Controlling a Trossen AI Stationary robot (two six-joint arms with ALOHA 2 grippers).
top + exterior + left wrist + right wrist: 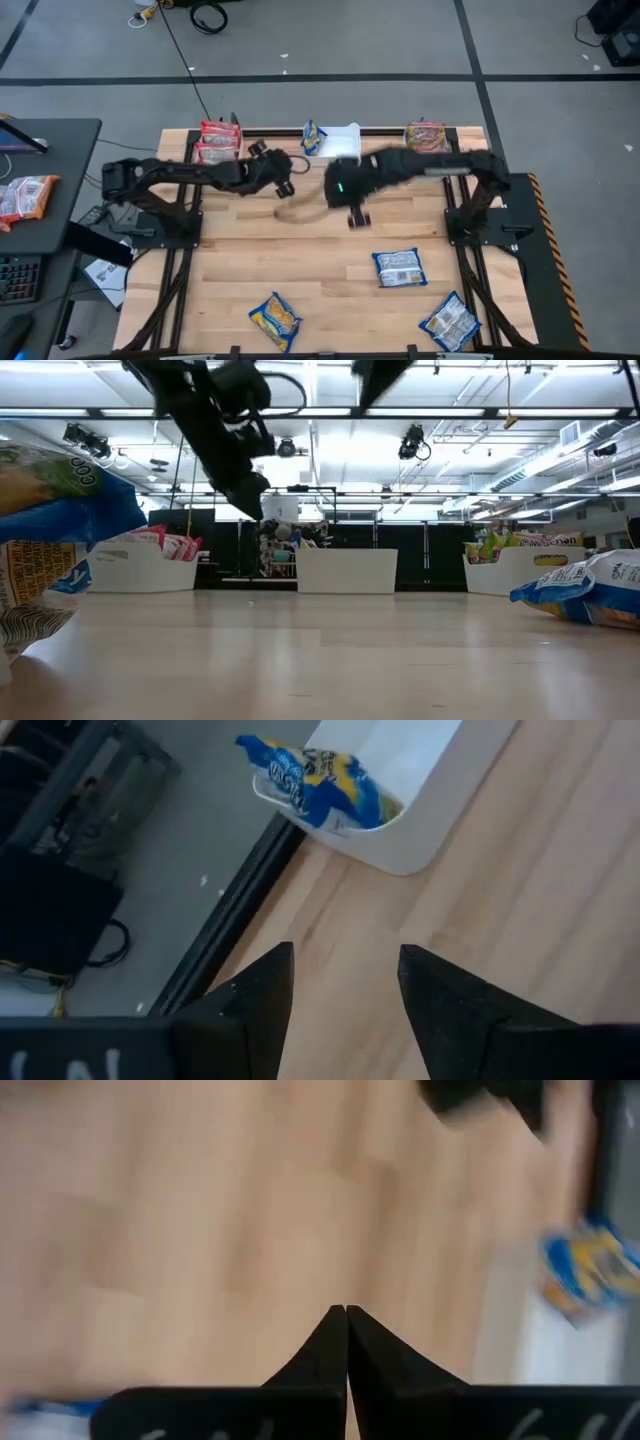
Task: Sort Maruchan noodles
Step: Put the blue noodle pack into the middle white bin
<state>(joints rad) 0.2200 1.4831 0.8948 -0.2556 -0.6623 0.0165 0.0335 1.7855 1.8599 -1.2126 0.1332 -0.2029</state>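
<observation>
Three blue-yellow noodle packets lie flat on the table near its front: one [400, 267] right of the middle, one [275, 320] at the front edge, one [450, 322] at the front right. Another blue-yellow packet [320, 785] leans over the rim of the white middle bin [340, 140]. Red packets [218, 140] fill the left bin; red and yellow-green packets lie in the right bin. My left gripper [345, 955] is open and empty above the table, just left of the middle bin. My right gripper [345, 1310] is shut and empty over the table's middle [357, 217].
The three white bins stand in a row along the far edge; in the low view they show as left [150, 565], middle [345, 570] and right [520, 565]. A desk with another red packet [28, 195] stands off the table's left. Bare wood [300, 260] lies between the arms and the front packets.
</observation>
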